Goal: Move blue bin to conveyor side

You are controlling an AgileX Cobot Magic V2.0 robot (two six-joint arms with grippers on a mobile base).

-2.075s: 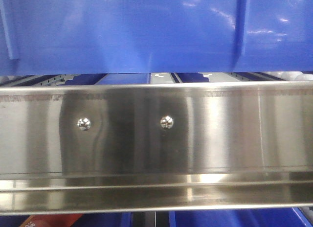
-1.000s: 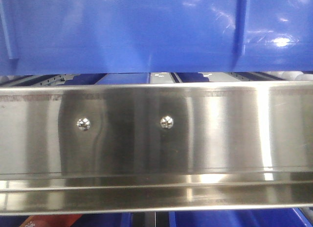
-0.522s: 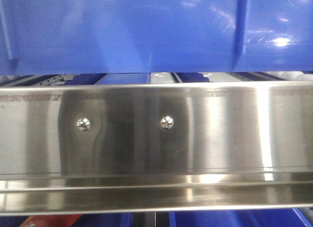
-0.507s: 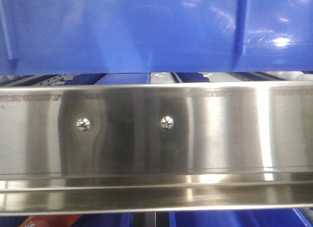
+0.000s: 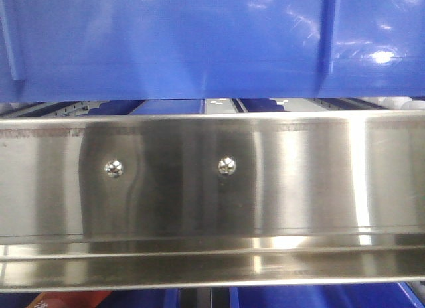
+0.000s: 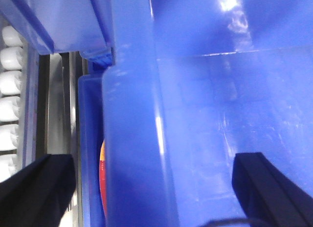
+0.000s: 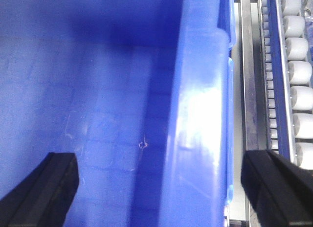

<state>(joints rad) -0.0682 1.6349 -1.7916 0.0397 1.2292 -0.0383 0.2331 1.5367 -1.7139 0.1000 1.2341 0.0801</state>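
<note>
Evidently the left end effector (image 6: 154, 180) and the right end effector (image 7: 159, 175) are spread wide — each straddles a side wall of the blue bin (image 5: 199, 42), which sits behind the steel rail (image 5: 265, 182). Clamp both walls evenly before lifting clear of that rail. White rollers (image 7: 298, 56) and a neighbouring bin (image 6: 58, 21) crowd its flanks; the conveyor side is unseen.

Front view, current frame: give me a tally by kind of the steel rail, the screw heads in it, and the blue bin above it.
Glossy blue plastic rectangular bin: 1
Shiny steel rail: 1
Round silver screw heads: 2
Total: 4
</note>
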